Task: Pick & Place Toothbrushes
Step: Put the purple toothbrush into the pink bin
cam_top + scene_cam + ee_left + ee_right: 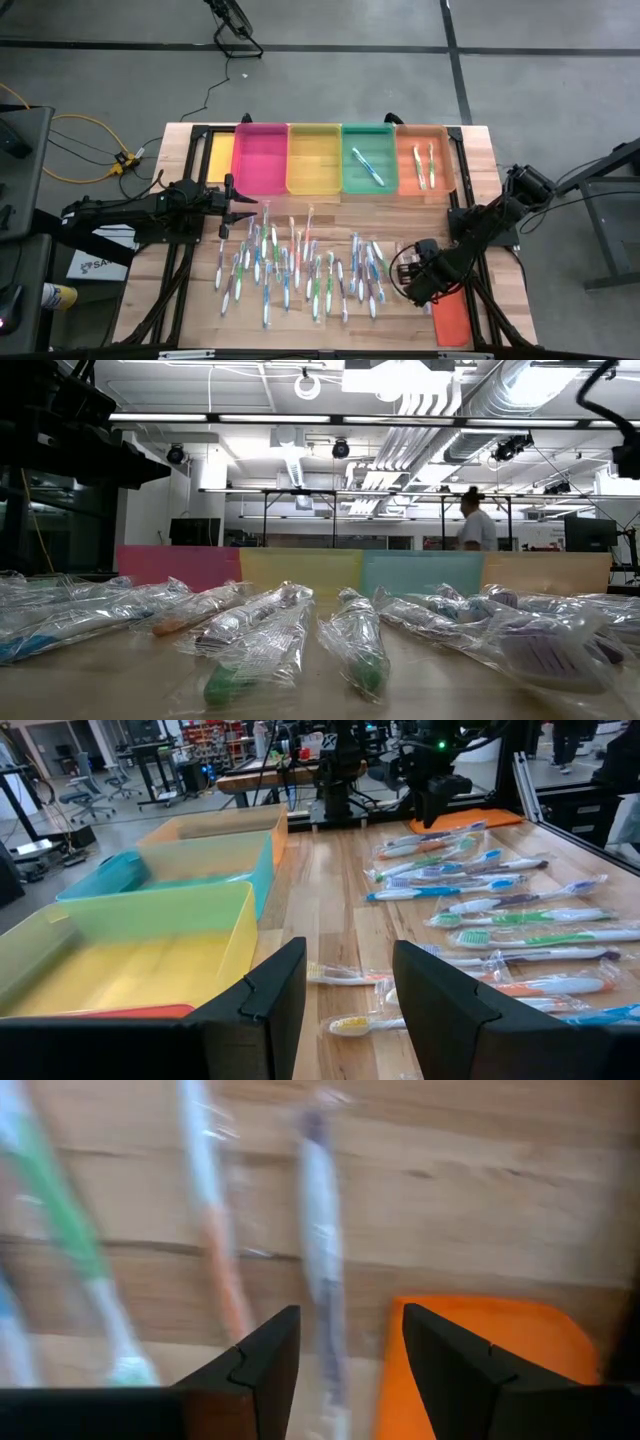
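Wooden planks [200, 300] are carrying everything we are looking at, with grey floor around them. Nearest us, the toothbrushes [300, 270] are lying scattered in clear wrappers across the middle of the table, from left of centre to the right arm. At the near right, a flat orange lid [452, 318] is lying on the wood, and our right gripper [418, 287] is hanging just above the table at its left edge; its wrist camera is showing both dark fingers [455, 1370] standing apart with nothing between them, a wrapped brush and the lid's edge below the gap. Farther back on the left, our left gripper [243, 210] is hovering at the far edge of the scatter, near the pink tray [262, 160], its fingers [270, 1000] likewise parted and holding nothing. Along the far edge, we are seeing trays in a row: pink, yellow [314, 160], green [369, 158] with a blue brush lying in it, and orange [424, 158] with two brushes inside. Beyond the table, a person [478, 525] is standing in the room.
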Robot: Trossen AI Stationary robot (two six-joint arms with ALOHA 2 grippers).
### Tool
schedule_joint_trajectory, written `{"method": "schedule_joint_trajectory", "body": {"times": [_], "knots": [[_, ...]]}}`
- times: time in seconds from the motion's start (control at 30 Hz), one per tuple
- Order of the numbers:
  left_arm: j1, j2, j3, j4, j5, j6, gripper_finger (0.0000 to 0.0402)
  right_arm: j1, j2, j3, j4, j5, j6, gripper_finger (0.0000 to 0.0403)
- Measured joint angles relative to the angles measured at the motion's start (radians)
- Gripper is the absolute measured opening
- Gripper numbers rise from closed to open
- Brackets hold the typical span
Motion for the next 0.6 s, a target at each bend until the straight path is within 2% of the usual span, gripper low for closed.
{"method": "schedule_joint_trajectory", "body": {"times": [0.07, 0.33, 0.6], "knots": [[0.000, 0.000, 0.000, 0.000, 0.000, 0.000, 0.0147, -0.019, 0.000, 0.000, 0.032, 0.028, -0.034, 0.0171], [0.000, 0.000, 0.000, 0.000, 0.000, 0.000, 0.0147, -0.106, 0.000, 0.000, 0.007, 0.009, -0.147, 0.0171], [0.000, 0.000, 0.000, 0.000, 0.000, 0.000, 0.0147, -0.138, 0.001, -0.001, -0.011, -0.034, -0.163, 0.0171]]}}
